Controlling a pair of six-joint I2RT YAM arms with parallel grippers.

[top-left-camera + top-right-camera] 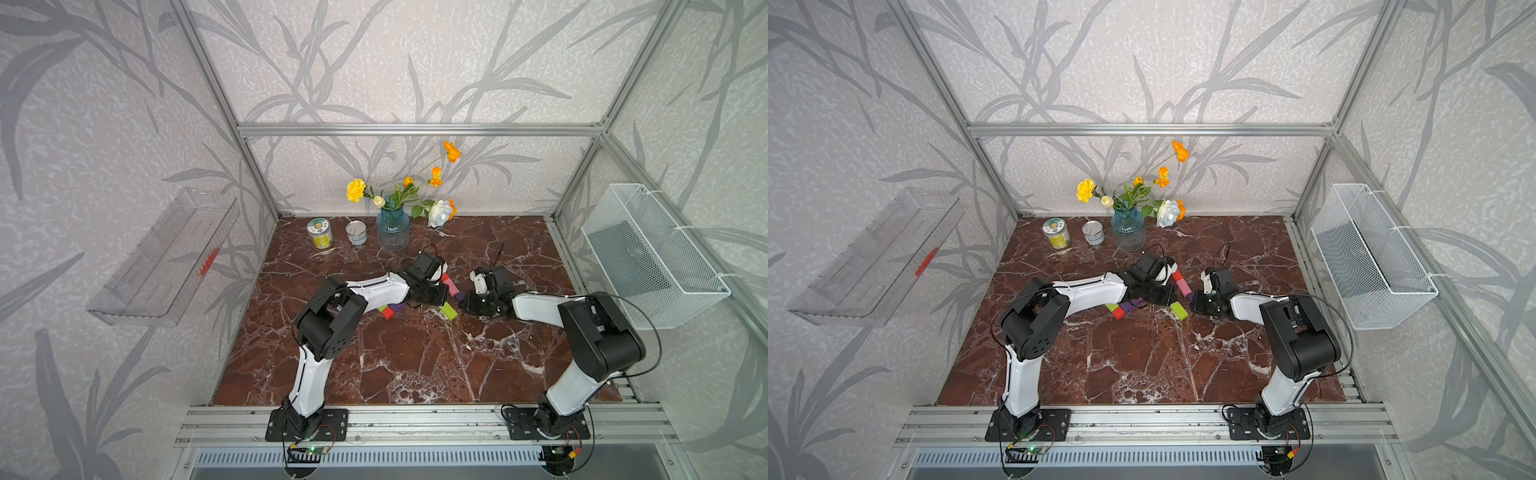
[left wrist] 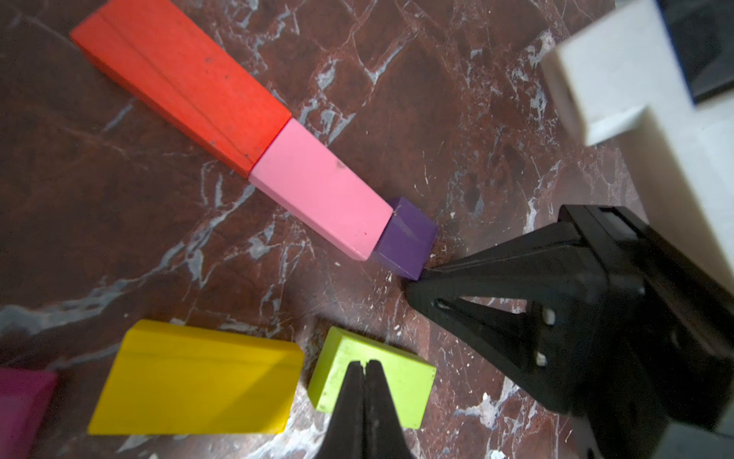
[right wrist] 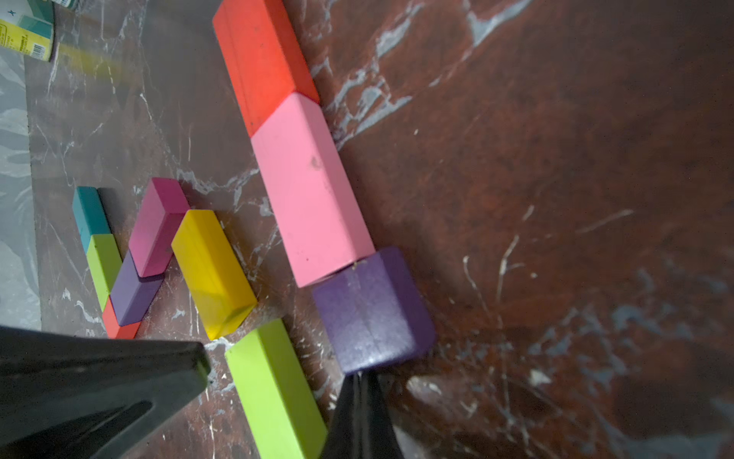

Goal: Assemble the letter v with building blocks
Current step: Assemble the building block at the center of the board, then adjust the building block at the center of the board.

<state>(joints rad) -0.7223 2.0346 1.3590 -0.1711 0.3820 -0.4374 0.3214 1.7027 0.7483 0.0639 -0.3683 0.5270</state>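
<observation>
A red bar (image 2: 182, 79), a pink bar (image 2: 321, 190) and a purple cube (image 2: 409, 238) lie end to end in one slanted line. My right gripper (image 3: 361, 375) is shut and empty, its tips against the free face of the purple cube (image 3: 365, 314). My left gripper (image 2: 363, 363) is shut and empty, its tips over the top of a lime green bar (image 2: 401, 377) beside a yellow bar (image 2: 194, 381). Farther off lie a magenta bar (image 3: 159, 226), a teal bar (image 3: 89, 212), a second lime bar (image 3: 103, 262), a purple bar (image 3: 133, 294) and a small red block (image 3: 119, 328), partly under the left arm in both top views.
Two cans (image 1: 320, 233) (image 1: 356, 232) and a blue glass vase of flowers (image 1: 392, 228) stand at the back of the marble table (image 1: 415, 365). A white wire basket (image 1: 652, 257) hangs on the right wall, a clear plastic tray (image 1: 166, 257) on the left wall.
</observation>
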